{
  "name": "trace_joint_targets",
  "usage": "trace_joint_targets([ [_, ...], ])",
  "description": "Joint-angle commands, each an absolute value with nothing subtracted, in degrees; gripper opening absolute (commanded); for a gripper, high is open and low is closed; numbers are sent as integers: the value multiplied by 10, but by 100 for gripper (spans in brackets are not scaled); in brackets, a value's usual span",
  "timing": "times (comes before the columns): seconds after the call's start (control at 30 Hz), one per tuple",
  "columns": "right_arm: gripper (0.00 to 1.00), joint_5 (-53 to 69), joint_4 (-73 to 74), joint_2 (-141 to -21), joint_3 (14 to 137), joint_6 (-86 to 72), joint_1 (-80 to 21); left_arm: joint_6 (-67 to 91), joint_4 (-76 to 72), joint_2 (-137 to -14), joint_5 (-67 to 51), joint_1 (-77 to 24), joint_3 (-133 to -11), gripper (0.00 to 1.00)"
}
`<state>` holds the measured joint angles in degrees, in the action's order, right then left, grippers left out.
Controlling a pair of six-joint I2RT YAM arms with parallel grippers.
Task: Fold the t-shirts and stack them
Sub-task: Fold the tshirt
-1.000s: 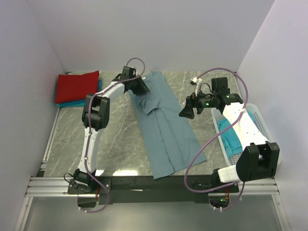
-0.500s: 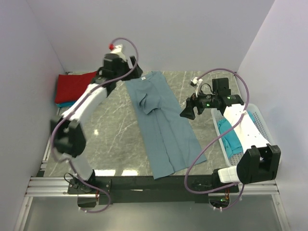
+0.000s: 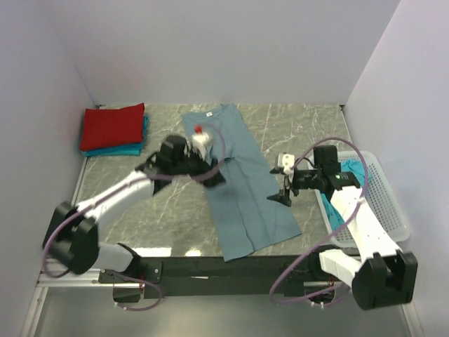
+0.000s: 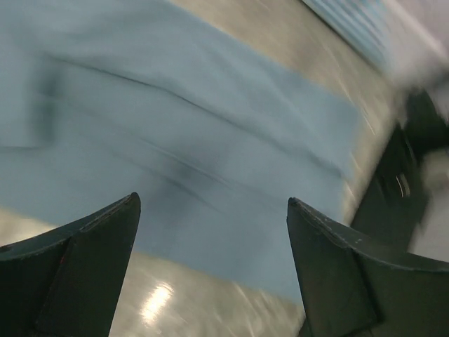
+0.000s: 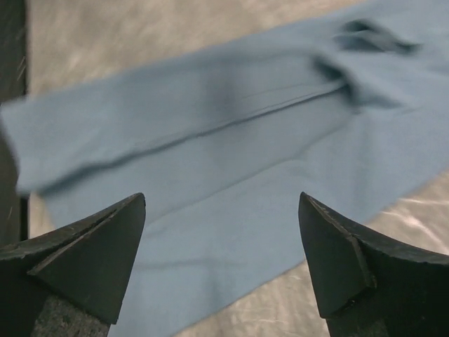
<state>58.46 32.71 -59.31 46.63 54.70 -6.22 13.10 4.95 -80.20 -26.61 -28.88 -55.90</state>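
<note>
Left arm's swung off the collar end and down to the middle of the long slate-blue cotton t-shirt (image 3: 245,200), and the right arm is hovering by the shirt's right edge.

Left gripper (image 4: 212,203) has its fingers spread wide with nothing between them, hovering well above the fabric. Right gripper (image 5: 221,199) is the same: wide apart, empty, cloth well below.

The blue shirt lies flat on the grey marble table (image 3: 302,126) as a narrow strip, sides already folded in, collar at the far end. My guess is both arms are flanking the middle so they can do the crosswise fold.

The folded red t-shirt (image 3: 112,125) sits on a turquoise one (image 3: 132,149) in the far left corner, so that's the stack. Another teal shirt (image 3: 353,168) waits in the white perforated plastic basket (image 3: 393,210).
</note>
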Motion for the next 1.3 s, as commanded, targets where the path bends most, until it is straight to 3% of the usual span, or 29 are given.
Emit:
trace_joint_targets([
  [0.0, 94, 640, 539, -637, 503, 863, -61, -30, 14, -671, -348, -362, -466, 91],
  [0.2, 89, 538, 616, -627, 455, 948, -60, -13, 4, -610, -223, -567, -370, 85],
  [0.43, 86, 434, 639, -554, 384, 985, -60, 47, -28, -683, -110, -752, -345, 79],
  [1.0, 83, 429, 606, -534, 329, 973, -59, 53, -29, -861, -26, -781, -381, 66],
  [1.27, 82, 408, 615, -525, 328, 976, -60, 75, 15, -927, -2, -789, -431, 48],
])
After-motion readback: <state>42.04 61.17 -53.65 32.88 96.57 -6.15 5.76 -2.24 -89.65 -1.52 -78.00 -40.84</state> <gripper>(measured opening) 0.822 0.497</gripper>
